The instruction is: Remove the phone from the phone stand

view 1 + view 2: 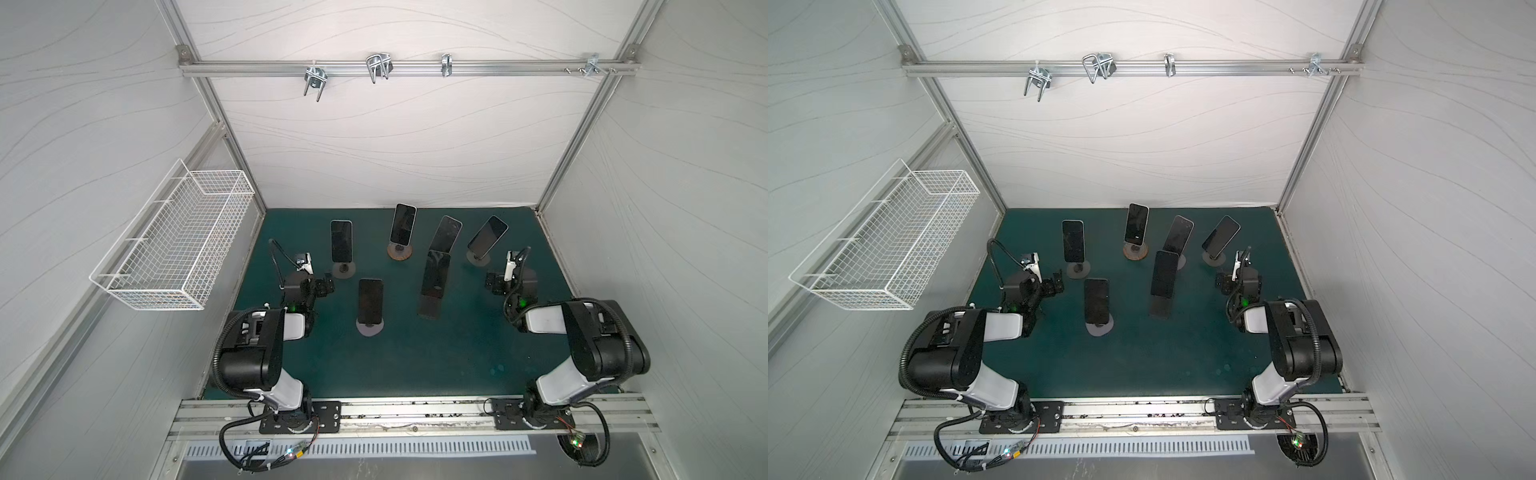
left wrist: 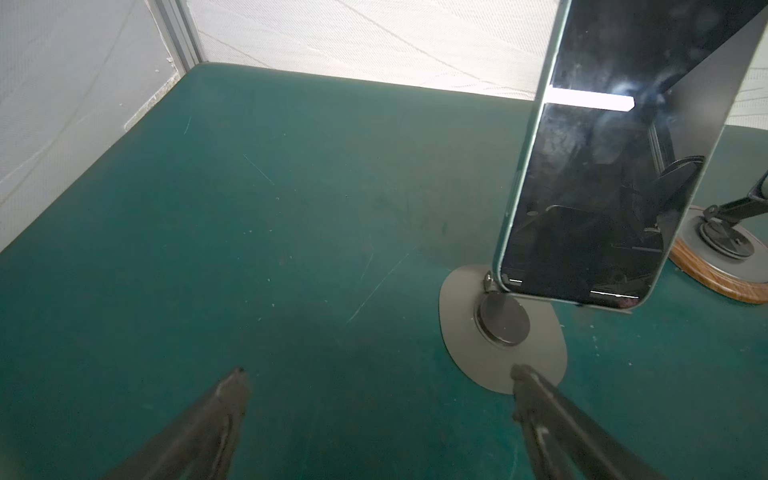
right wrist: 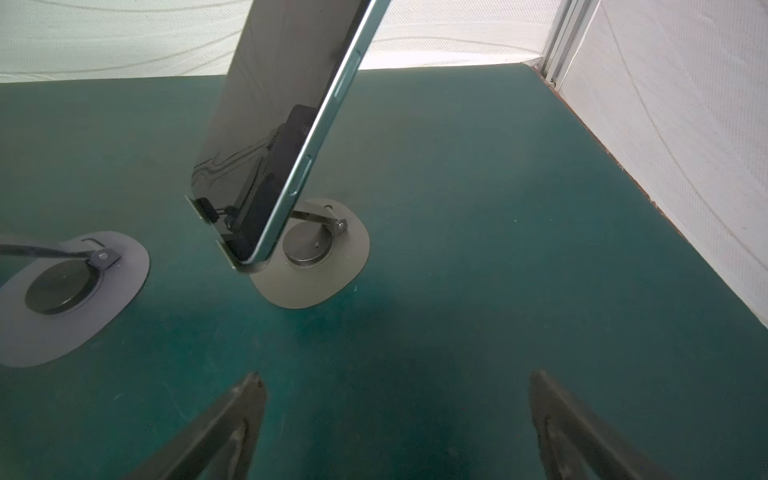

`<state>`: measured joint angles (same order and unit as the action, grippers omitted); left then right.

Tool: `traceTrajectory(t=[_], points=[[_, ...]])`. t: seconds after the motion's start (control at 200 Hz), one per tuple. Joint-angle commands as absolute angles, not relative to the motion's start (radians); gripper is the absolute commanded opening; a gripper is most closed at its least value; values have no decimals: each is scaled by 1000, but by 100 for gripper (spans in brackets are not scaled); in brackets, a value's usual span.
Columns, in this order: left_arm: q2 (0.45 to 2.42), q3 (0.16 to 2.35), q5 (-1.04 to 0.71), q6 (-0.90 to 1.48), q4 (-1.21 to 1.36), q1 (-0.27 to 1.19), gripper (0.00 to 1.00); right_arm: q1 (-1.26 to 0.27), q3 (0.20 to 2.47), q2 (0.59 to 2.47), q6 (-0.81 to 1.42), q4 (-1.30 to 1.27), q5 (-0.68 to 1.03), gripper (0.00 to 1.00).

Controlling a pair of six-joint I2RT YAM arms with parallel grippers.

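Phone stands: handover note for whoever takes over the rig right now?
Left gripper: open, empty, low over the mat beside the far-left stand, which holds the far-left phone.
Right gripper: open, empty, facing the far-right phone on the far-right stand.
Both top views show six phones, all mounted.
Done: none removed.
Left: grip one phone and lift it off.

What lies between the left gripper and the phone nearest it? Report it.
In the left wrist view, only the stand's grey base and bare green mat.
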<state>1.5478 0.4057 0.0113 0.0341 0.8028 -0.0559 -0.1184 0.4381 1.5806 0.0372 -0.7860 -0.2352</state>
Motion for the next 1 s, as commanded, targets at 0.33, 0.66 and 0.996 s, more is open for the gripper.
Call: traceTrajectory(t=[0.33,0.66,0.996], points=[[1555,434,4,26,823,-50,100,-121,430,1565,42,-811,-241,99],[1554,434,3,27,823,-50,100,-121,430,1567,42,-811,-241,99],[1538,416,19,29,847,-49,100,-113,439,1533,50,-766,-228,99]])
